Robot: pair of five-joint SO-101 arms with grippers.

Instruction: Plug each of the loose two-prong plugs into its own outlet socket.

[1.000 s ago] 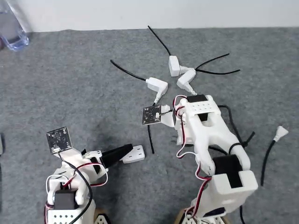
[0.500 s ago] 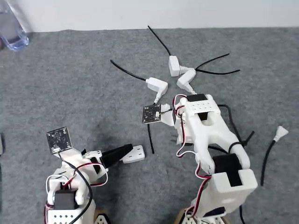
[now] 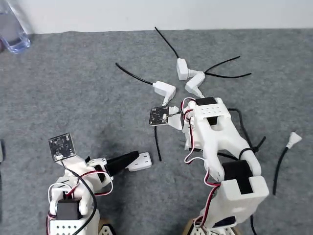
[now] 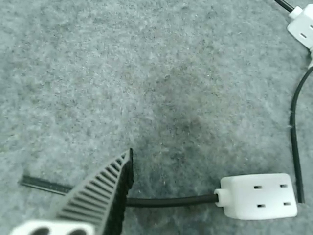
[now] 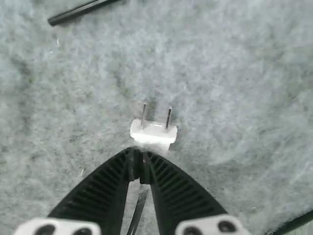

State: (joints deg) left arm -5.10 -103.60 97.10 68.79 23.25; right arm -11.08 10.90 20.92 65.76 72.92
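Note:
My right gripper (image 5: pixel 139 157) is shut on the back of a white two-prong plug (image 5: pixel 152 133), whose prongs point away from it just above the grey carpet. In the high view this arm (image 3: pixel 210 127) covers that plug. A white outlet socket (image 3: pixel 141 161) lies by the black finger (image 3: pixel 122 161) of my left arm. The left wrist view shows the socket (image 4: pixel 257 196) on its black cable (image 4: pixel 171 200), which passes under the single visible finger (image 4: pixel 105 188); nothing is held. Three more white sockets (image 3: pixel 164 89) (image 3: pixel 182 68) (image 3: pixel 194 83) lie beyond the right arm.
Another white plug (image 3: pixel 294 140) on a black cable lies at the far right. A clear plastic container (image 3: pixel 12 34) stands at the back left corner. A pale wall (image 3: pixel 156 14) borders the far side of the carpet.
The right arm's wrist has edged slightly away from its base, toward the cluster of sockets. The left arm and the socket have kept still.

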